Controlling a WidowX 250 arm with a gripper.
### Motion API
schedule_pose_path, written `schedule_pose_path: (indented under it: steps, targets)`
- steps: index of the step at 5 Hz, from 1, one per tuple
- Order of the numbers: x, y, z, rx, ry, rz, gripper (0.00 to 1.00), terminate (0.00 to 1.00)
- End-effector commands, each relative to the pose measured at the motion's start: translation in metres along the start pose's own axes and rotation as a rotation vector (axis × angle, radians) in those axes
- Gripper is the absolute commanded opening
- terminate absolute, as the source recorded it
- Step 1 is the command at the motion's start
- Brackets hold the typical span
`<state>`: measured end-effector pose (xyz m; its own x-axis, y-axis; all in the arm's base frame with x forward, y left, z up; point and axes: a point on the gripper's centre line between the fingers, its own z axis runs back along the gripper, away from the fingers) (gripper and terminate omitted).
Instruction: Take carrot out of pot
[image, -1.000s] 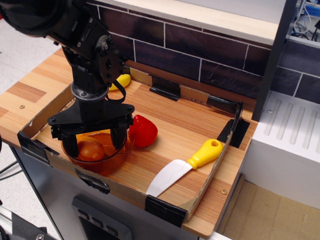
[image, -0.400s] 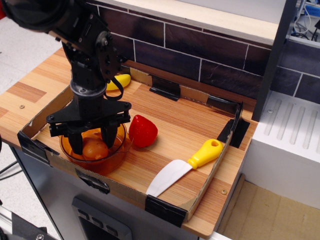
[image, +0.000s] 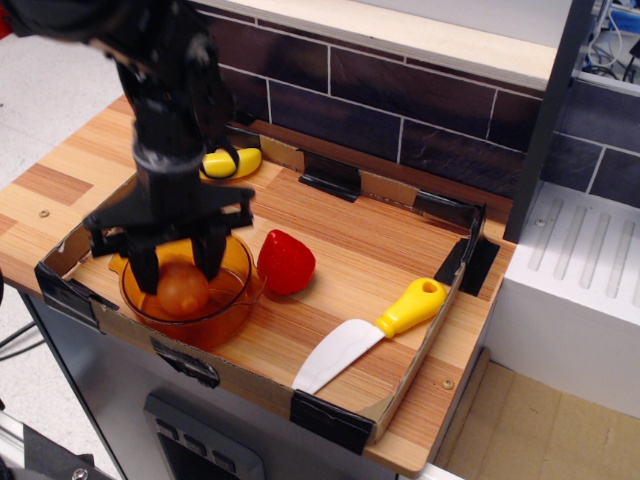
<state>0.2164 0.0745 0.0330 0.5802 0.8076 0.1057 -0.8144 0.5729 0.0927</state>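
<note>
The carrot (image: 183, 291), a small glossy orange egg-shaped toy, is inside the outline of the pot (image: 222, 318). The pot is a round translucent amber one at the front left of the cardboard tray. My black gripper (image: 180, 274) reaches down from above into the pot. Its two fingers stand on either side of the carrot and touch it, so it is shut on the carrot. The carrot sits low between the fingertips (image: 146, 274), still within the pot's rim. The arm hides the back part of the pot.
A red strawberry-like toy (image: 286, 262) lies just right of the pot. A yellow banana-shaped toy (image: 232, 162) lies behind the arm. A white knife with a yellow handle (image: 372, 332) lies front right. Low cardboard walls (image: 402, 384) ring the wooden surface; a dark brick wall stands behind.
The fingers have closed in from wide apart onto the carrot. The gripper and arm have risen and shifted a little left, and the carrot has moved slightly up with them.
</note>
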Motion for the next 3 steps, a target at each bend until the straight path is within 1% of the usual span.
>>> schedule_pose_path:
  steps: [1,2,3]
  targets:
    - [0.037,-0.005,0.08,-0.17,-0.042,0.109,0.0,0.0]
    - [0.063,-0.016,0.078,-0.134,0.011,0.15,0.0,0.0]
    - [0.083,-0.025,0.065,-0.109,-0.012,0.195,0.0,0.0]
